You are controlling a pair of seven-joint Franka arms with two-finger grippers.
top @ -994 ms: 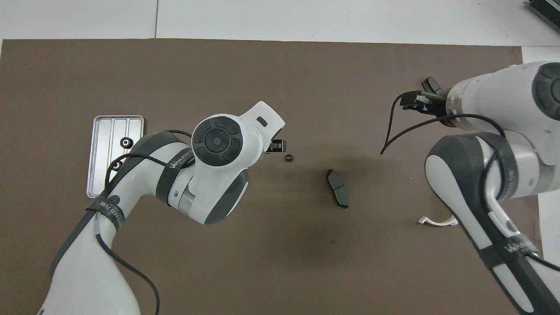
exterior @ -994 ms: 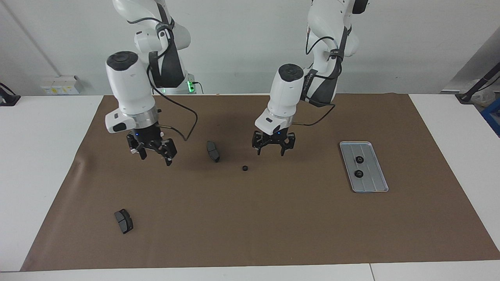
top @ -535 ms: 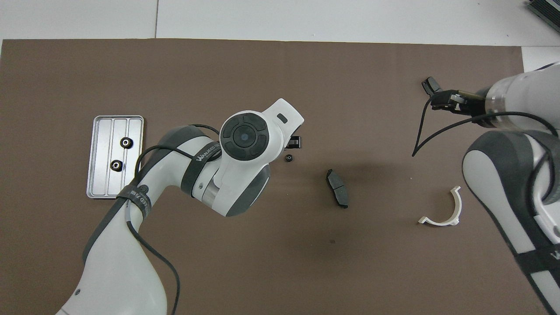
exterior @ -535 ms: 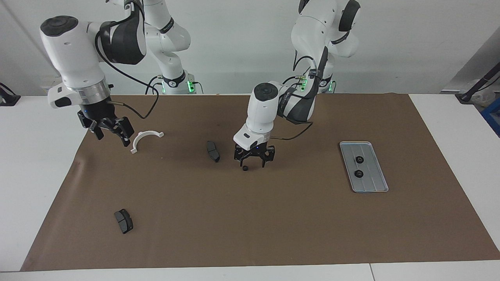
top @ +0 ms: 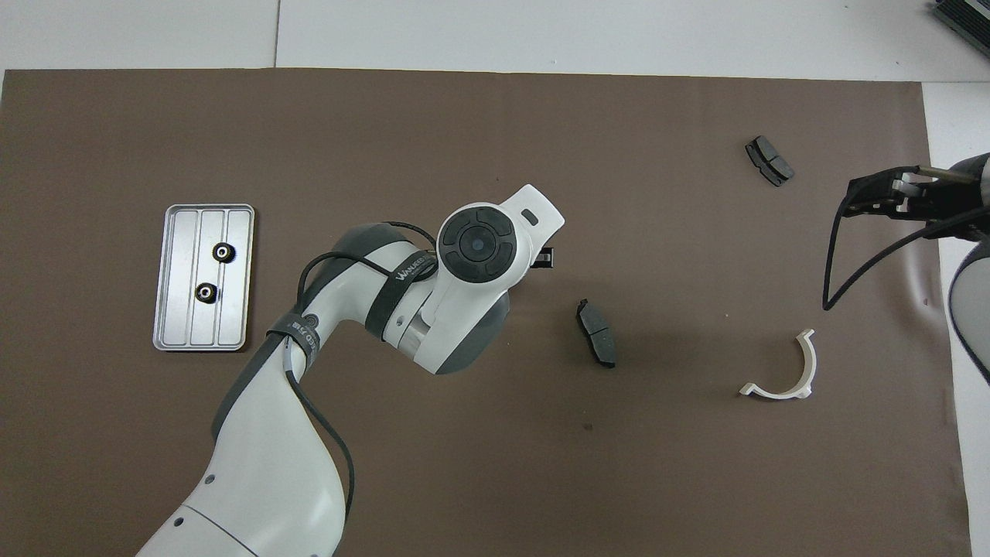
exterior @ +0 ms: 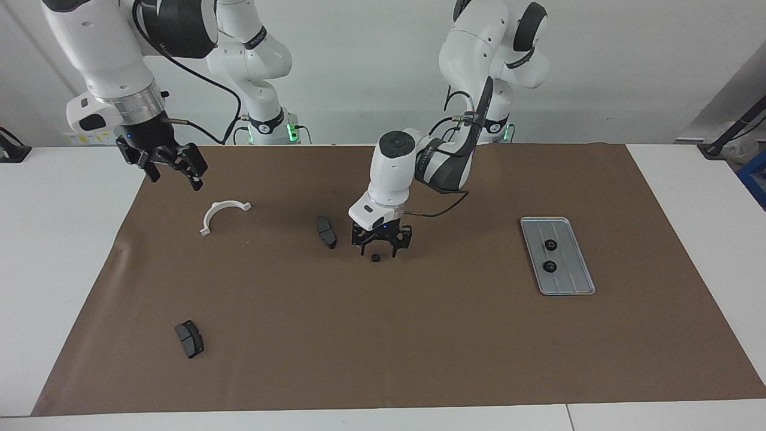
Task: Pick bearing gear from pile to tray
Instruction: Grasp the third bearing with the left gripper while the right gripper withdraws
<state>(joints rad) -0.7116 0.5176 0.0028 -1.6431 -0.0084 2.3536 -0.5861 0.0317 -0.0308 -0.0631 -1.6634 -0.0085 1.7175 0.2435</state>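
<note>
Facing view: I look from high across the table toward both robots.
Overhead view: I look steeply down, robots' way.
Shared: brown mat (exterior: 383,335), tray (exterior: 584,273) (top: 172,333).

We are seeing the left gripper (exterior: 377,250) hanging spread-fingered over a black gear (exterior: 375,258) mid-counter; the right gripper (exterior: 170,169) is moving away, fingers apart, above the right arm's end.
</note>
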